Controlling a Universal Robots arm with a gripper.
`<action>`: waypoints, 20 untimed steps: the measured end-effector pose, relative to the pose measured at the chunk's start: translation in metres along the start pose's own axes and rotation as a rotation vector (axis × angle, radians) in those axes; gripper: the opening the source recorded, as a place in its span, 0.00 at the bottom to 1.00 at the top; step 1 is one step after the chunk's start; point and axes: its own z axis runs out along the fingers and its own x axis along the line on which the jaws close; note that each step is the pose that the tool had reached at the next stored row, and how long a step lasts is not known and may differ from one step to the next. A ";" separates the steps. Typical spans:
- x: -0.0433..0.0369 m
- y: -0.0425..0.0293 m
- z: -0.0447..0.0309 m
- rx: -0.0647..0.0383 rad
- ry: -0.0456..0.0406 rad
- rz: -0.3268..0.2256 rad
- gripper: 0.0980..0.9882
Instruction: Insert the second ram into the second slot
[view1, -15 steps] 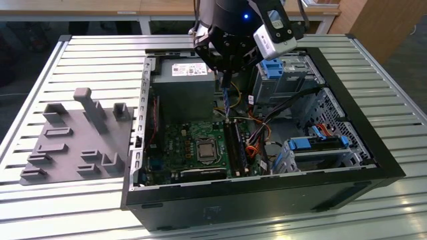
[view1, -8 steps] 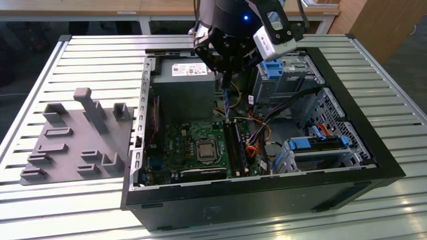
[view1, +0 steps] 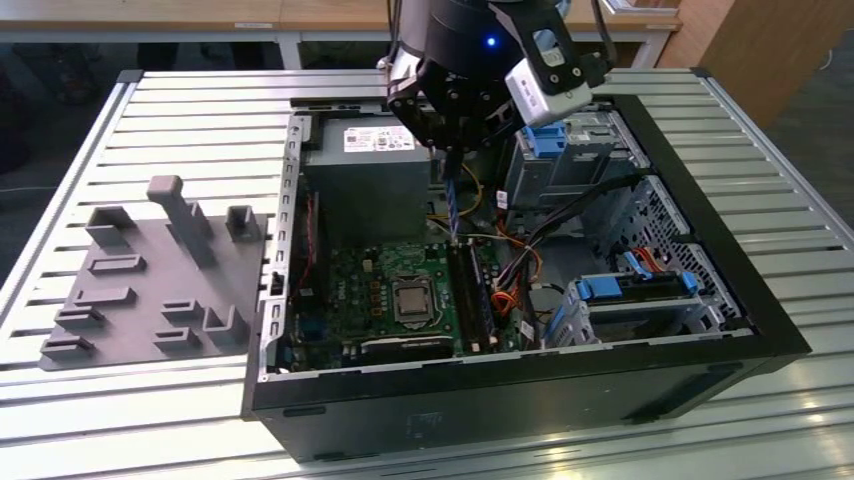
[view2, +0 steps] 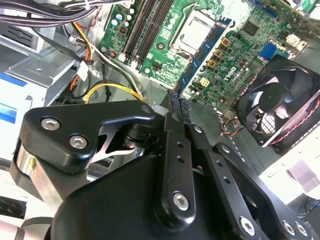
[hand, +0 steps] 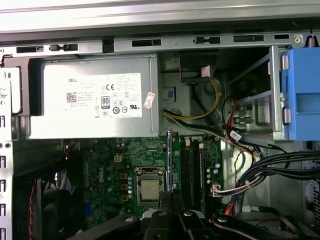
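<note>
My gripper (view1: 453, 160) hangs over the open computer case (view1: 747, 290) and is shut on the second ram (view2: 205, 55), a thin blue board held by one end. The ram (hand: 169, 160) shows edge-on above the motherboard, between the processor socket (hand: 150, 190) and the black memory slots (hand: 192, 170). In the exterior view the ram (view1: 455, 205) hangs as a thin blue strip with its lower end right by the slots (view1: 474, 290). The fingertips (view2: 172, 102) pinch its near end. The slots (view2: 145, 30) lie to one side of the stick in the second wrist view.
A grey power supply (view1: 367, 170) sits close behind the gripper. Bundled cables (hand: 280, 167) and blue drive-bay latches (view1: 641, 285) fill the exterior view's right of the case. A black fan (view2: 282, 100) sits by the board. A grey fixture plate (view1: 160, 270) lies on the table.
</note>
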 end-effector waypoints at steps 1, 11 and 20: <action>0.0000 0.0000 0.0004 0.000 0.0000 0.000 0.02; -0.0002 -0.0003 0.0037 0.005 -0.0013 -0.001 0.02; -0.0004 -0.0010 0.0074 0.007 -0.0008 -0.040 0.02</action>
